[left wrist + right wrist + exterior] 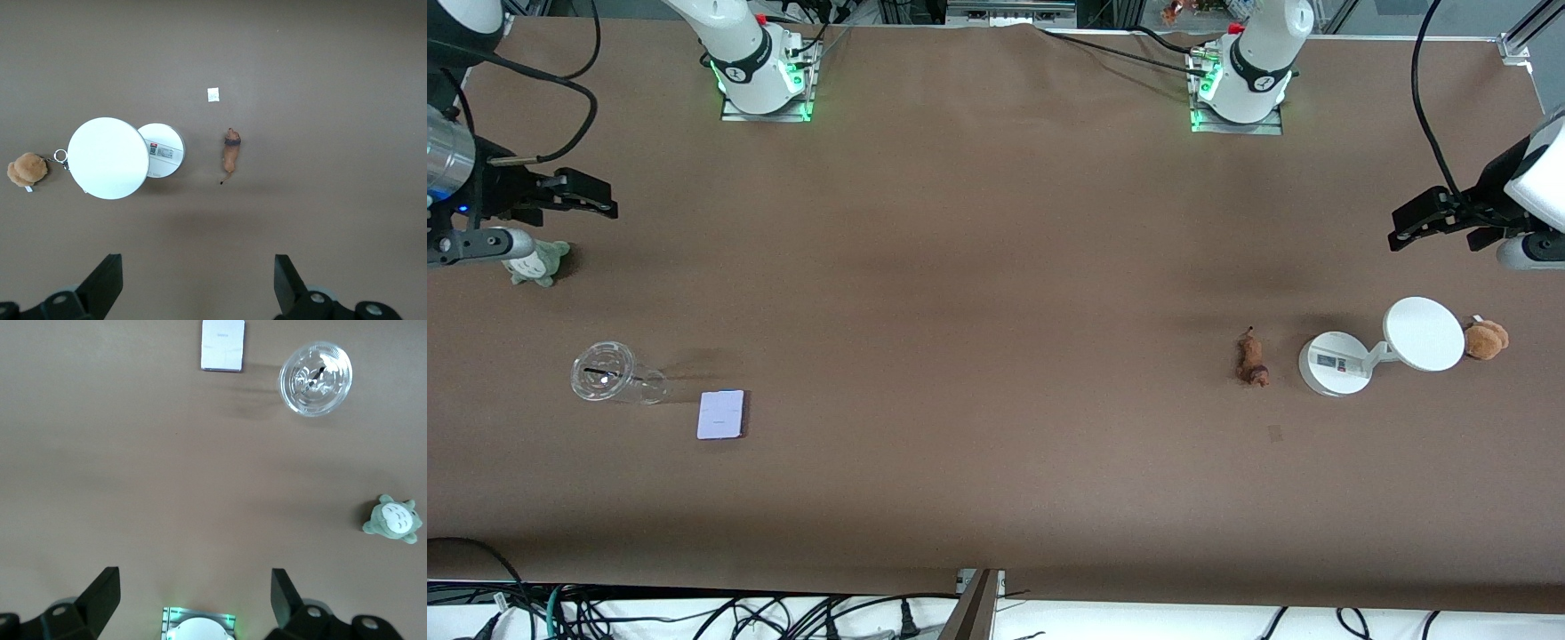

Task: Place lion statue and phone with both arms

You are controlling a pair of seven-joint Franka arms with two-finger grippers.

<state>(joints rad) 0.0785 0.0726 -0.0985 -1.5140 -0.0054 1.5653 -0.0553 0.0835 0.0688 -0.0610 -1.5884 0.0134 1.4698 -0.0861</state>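
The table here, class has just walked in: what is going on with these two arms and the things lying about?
Neither arm holds anything. The left tool hangs open over the left arm's end of the table, above the lion statue, a white stand and a brown plush. The right tool hangs open over the right arm's end, where the phone lies flat beside a clear cup, with a green plush farther from the front camera. This fits both before pickup and after placing.

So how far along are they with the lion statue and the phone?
Nothing is in hand: the left tool and right tool hang open, holding nothing. The lion statue lies beside the white lamp, the phone flat by the clear cup. That fits both waiting for pickup and already placed.
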